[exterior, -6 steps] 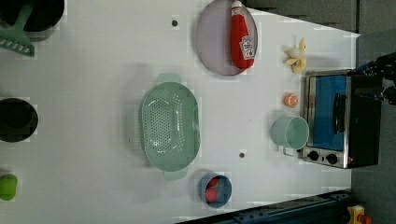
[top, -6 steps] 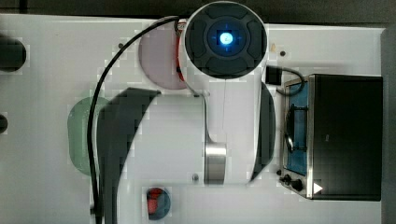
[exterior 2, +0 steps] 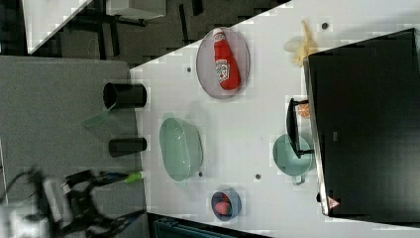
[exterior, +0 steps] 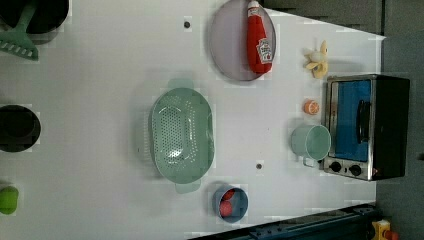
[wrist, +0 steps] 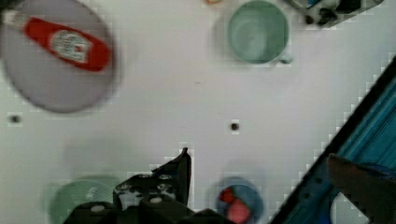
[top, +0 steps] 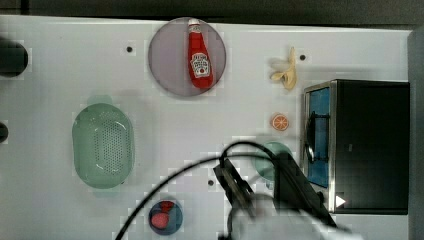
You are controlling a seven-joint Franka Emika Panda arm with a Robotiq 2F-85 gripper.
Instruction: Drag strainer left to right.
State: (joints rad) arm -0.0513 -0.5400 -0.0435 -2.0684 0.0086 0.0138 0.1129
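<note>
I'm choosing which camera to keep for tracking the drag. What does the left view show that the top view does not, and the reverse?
Left view alone: a green scraper-like tool in a black pot, a lime-green object, and the whole mug. Top view alone: the robot arm with its black cable, covering part of the mug. Both share the strainer, the ketchup bottle on the plate, the oven, and the small blue bowl.

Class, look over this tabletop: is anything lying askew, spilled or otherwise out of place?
One oddity: the ketchup bottle lies flat on its side on the grey plate rather than standing. Nothing looks spilled. The strainer and mug sit upright on the table.
</note>
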